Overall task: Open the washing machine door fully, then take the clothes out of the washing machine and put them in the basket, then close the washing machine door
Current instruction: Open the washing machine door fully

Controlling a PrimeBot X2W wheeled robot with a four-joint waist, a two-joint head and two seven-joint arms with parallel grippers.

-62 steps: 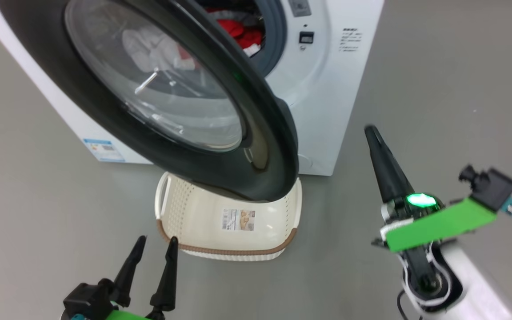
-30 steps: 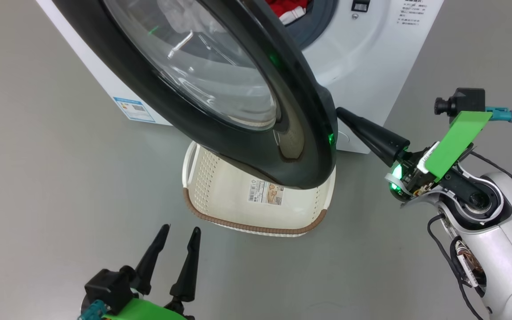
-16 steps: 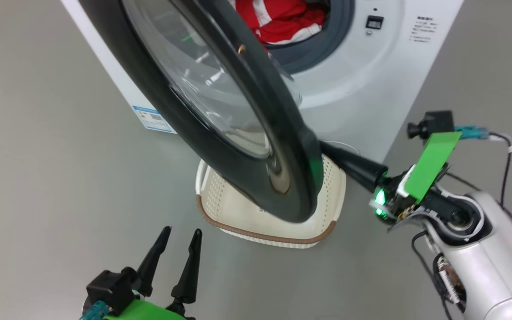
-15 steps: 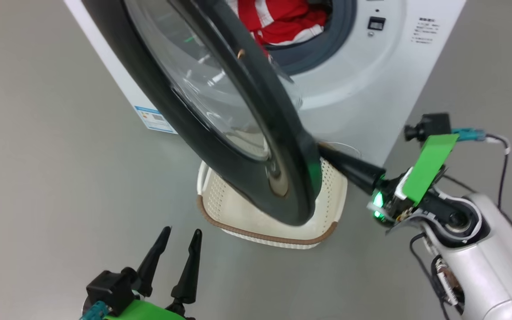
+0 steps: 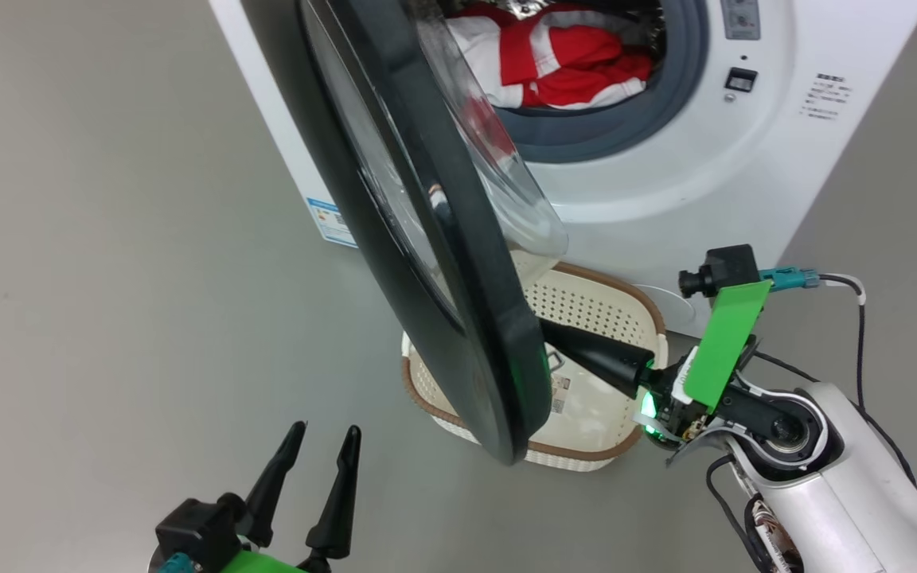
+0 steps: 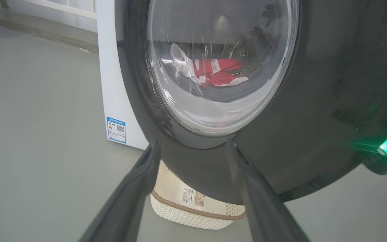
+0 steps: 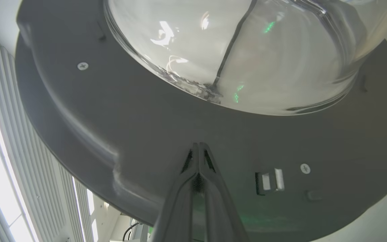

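Head view, washing machine door [image 5: 498, 358]: partly open, seen nearly edge-on, glossy black rim low over the basket [image 5: 594, 302].
Washing machine [image 5: 665, 191]: white front-loader on the grey floor [image 5: 108, 278], blue label sticker [image 5: 329, 223] low on its side.
Clothes [image 5: 570, 64]: red and white, lying inside the drum behind the grey gasket.
Basket: on the floor right in front of the machine, under the door's lower edge, nothing seen in it apart from its paper label.
Right jaws: clenched with nothing between them, dark fingers [image 5: 594, 358] reaching over the basket to the door's inner side.
Right wrist view: fingertips [image 7: 198, 149] pressed together at the grey inner face just below the glass bowl; actual contact hard to tell.
Left jaws: released, fingers [image 5: 339, 493] spread wide and empty, low at the left, apart from the door.
Left wrist view: door's outer face ahead, clothes visible through the glass, basket [image 6: 193, 215] beneath the rim.
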